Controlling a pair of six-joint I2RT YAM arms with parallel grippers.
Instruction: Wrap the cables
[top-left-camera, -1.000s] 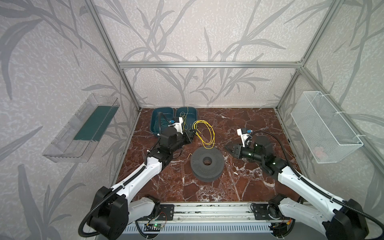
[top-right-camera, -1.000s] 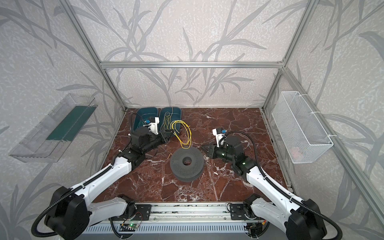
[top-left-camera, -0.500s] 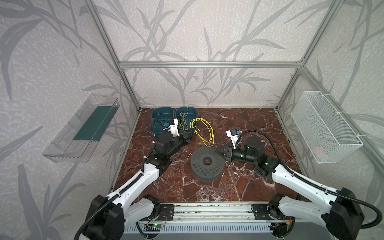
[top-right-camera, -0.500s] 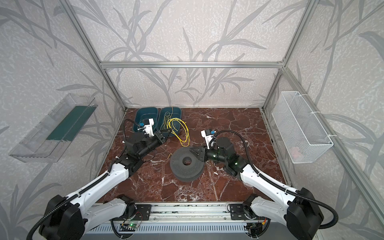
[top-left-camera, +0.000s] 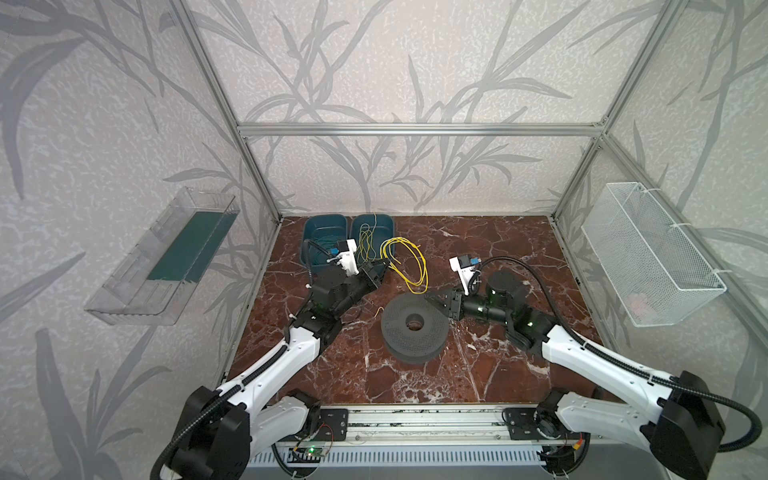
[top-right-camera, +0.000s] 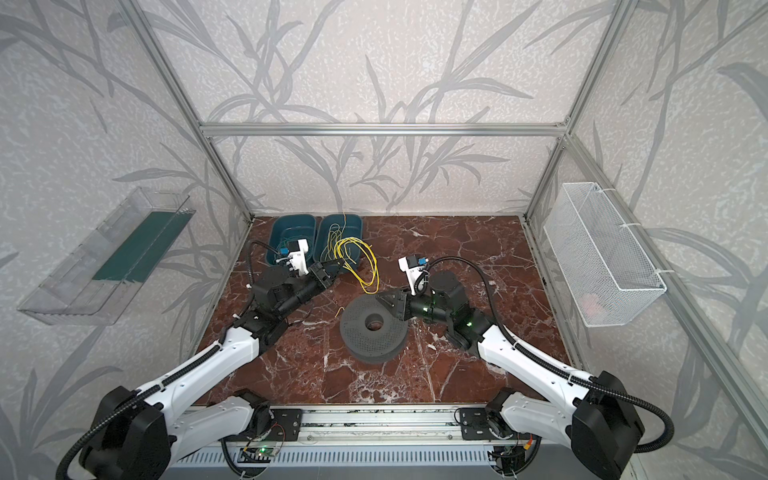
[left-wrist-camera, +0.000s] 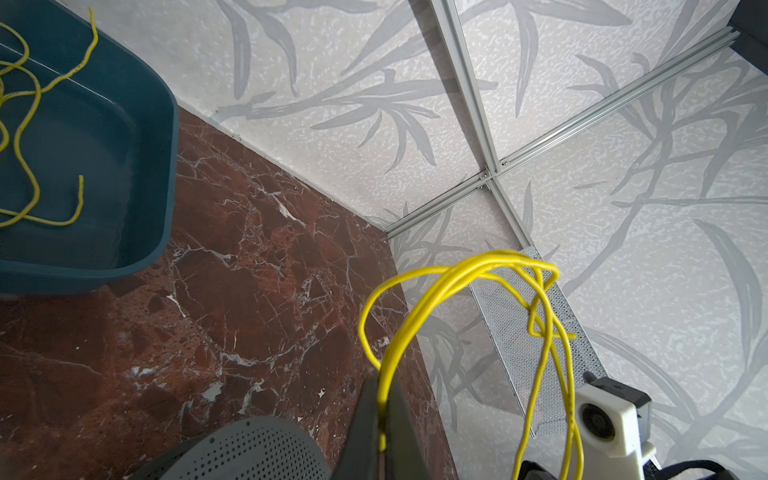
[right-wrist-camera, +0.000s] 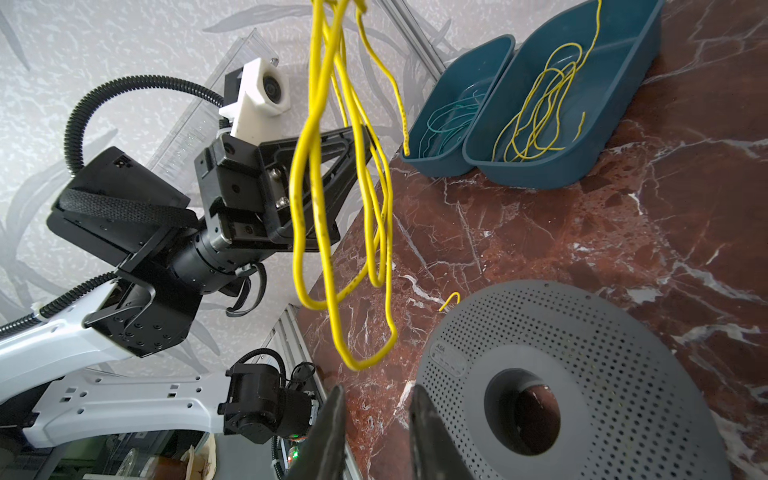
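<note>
Right wrist view shows you the left hand (right-wrist-camera: 357, 141) clamped on the yellow cables (right-wrist-camera: 296, 216), their long loops hanging toward the bench (right-wrist-camera: 623, 199) beside the grey spool (right-wrist-camera: 602, 332); right hand (right-wrist-camera: 376, 399) apart, empty.

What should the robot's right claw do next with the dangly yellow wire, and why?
Probably ease the right gripper forward to pinch the lowest loop of the yellow cable. The left gripper is shut on that cable, holding it up; its loops hang loose just beyond the right gripper's open jaws, beside the grey spool.
</note>
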